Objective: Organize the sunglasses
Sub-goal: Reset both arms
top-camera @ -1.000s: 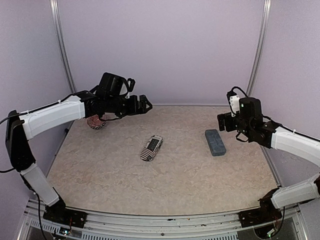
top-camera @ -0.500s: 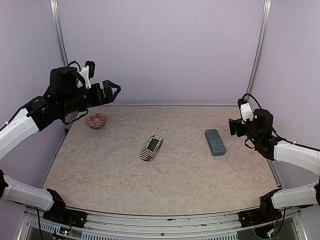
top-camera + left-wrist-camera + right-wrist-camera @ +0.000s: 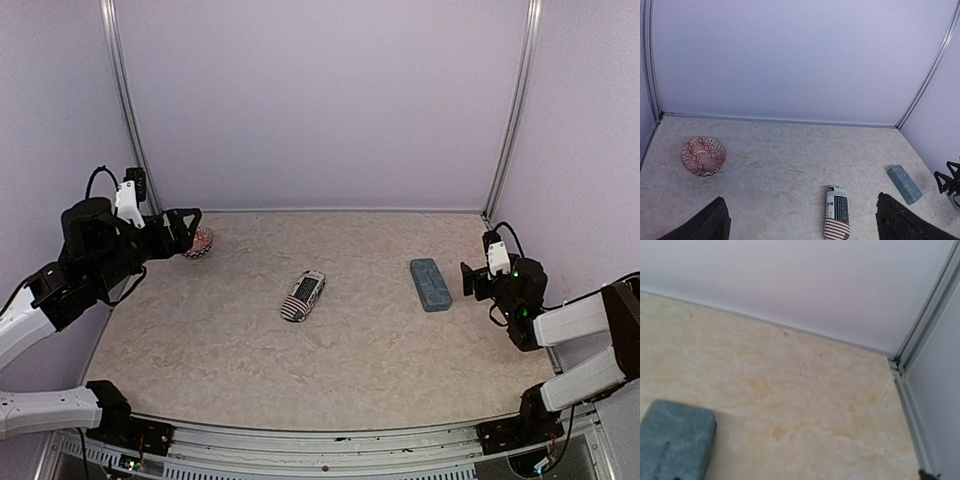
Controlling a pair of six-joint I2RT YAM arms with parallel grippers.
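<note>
Blue-grey and oblong, the closed case (image 3: 430, 284) lies flat on the bench (image 3: 330, 380) near the right claw (image 3: 472, 280), just to that claw's left. The right wrist view catches only one end of it. The right claw's fingers are apart. The left claw (image 3: 180, 230) hangs above the bench's far-left part with its fingers (image 3: 710, 222) spread wide and nothing between them. A red-patterned bowl (image 3: 202, 241) sits just beyond its tips. The striped black-and-white pouch (image 3: 303, 296) lies between the two claws, well apart from both. The sunglasses show in none of the views, so their place relative to either claw cannot be told.
</note>
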